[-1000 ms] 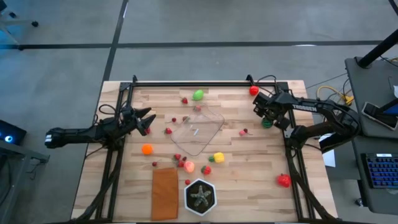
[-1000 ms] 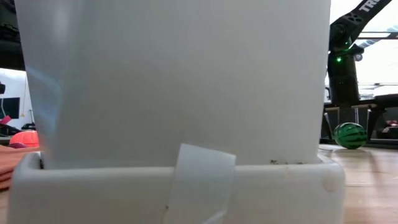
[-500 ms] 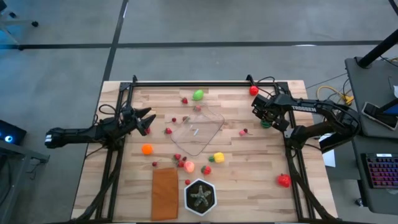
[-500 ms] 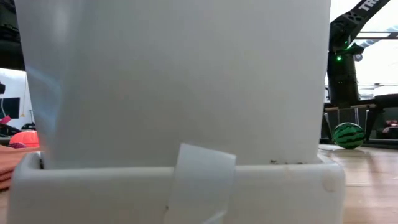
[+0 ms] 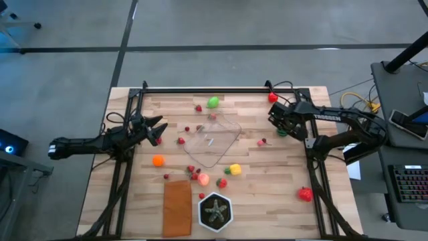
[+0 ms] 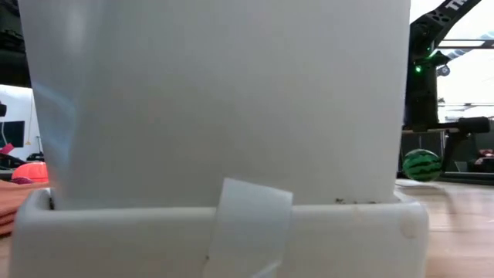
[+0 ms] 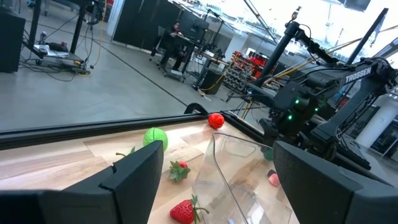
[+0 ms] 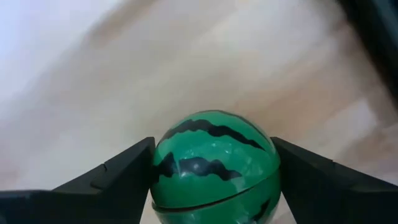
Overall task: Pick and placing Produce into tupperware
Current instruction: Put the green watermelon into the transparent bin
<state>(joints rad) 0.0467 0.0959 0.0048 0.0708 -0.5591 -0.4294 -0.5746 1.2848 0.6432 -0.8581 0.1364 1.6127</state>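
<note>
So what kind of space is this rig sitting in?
Probably a robotics lab or workshop: bare concrete floor around the wooden table, a keyboard on a side desk, and more equipment racks behind a seated person.

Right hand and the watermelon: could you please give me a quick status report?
Right hand closed on watermelon, still down close to the table. Left hand open, waiting at left edge. Tupperware mid-table, empty. Nothing in the way.
</note>
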